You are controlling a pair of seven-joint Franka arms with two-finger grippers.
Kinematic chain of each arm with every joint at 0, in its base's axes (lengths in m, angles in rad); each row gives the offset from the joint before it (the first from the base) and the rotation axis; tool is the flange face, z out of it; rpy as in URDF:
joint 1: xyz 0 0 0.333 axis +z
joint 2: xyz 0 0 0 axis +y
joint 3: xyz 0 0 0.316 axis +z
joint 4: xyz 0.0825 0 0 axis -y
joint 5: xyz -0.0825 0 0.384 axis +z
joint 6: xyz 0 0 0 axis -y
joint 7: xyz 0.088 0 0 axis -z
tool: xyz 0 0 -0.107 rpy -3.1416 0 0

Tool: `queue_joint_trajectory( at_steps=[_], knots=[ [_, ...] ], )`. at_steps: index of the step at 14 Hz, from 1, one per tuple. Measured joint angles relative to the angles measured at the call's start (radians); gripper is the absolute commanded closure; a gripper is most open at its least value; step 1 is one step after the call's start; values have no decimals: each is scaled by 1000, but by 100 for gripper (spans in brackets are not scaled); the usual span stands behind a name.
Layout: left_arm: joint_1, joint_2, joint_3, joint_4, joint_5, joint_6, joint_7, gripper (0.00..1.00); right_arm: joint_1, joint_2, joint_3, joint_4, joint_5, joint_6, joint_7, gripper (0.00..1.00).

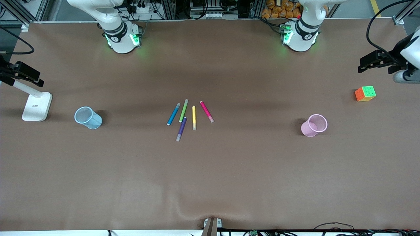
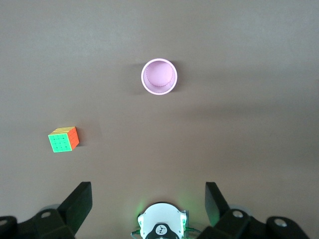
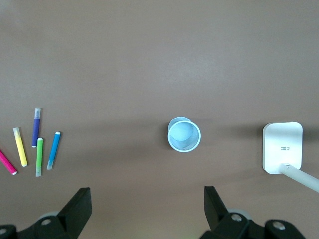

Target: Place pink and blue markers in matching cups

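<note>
The pink marker (image 1: 206,111) and the blue marker (image 1: 173,114) lie flat near the middle of the table (image 1: 210,183), at the two outer edges of a small fan of pens; between them lie a green pen (image 1: 183,110), a yellow pen (image 1: 194,117) and a purple pen (image 1: 181,128), the blue one just beside the green. Both markers look light, stiff and smooth, likely to roll or twist if pinched near an end; the middle of the barrel, gripped across its width, seems the safest hold, and the blue one leaves little room on its green side. The blue cup (image 1: 88,117) stands toward the right arm's end of the table, the pink cup (image 1: 314,125) toward the left arm's end, both upright, empty and well apart from the pens; their mesh walls look light enough to tip if bumped. The left gripper (image 2: 148,199) hangs high over the table near the pink cup, fingers spread wide and holding nothing; the right gripper (image 3: 148,201) hangs near the blue cup, likewise spread and empty. A puzzle cube (image 1: 365,93) sits near the pink cup; a white stand (image 1: 36,105) near the blue cup.
</note>
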Motion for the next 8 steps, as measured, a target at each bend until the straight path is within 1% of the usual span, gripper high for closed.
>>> queue_joint_trajectory(
  at_steps=[5,8],
  knots=[
    [0,0,-3,-34,-2,-1,-8,0,0,0,0,0,0,0,0,0],
    [-1,-1,-16,-51,-36,-2,-67,0,0,0,0,0,0,0,0,0]
  ],
)
